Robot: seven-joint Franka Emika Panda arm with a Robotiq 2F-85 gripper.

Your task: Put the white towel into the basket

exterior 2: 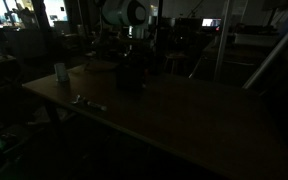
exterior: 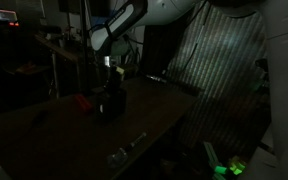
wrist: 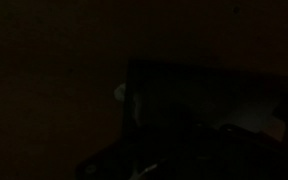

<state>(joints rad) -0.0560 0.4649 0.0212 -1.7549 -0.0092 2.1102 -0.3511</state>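
The room is very dark. My gripper [exterior: 109, 72] hangs from the arm just above a dark boxy object, which may be the basket [exterior: 111, 103], at the middle of the brown table. Both also show in an exterior view, the gripper [exterior 2: 134, 52] over the dark object [exterior 2: 132, 78]. I cannot make out a white towel in either exterior view. The wrist view is almost black, with only a small pale patch [wrist: 120, 93] next to a dark edge. The fingers are too dark to tell whether they are open or shut.
A red object [exterior: 84, 102] lies beside the dark object. A pale cup [exterior 2: 60, 72] stands near a table corner. Small loose items [exterior: 134, 140] [exterior 2: 84, 100] lie near the table edge. A green light [exterior: 229, 166] glows below the table.
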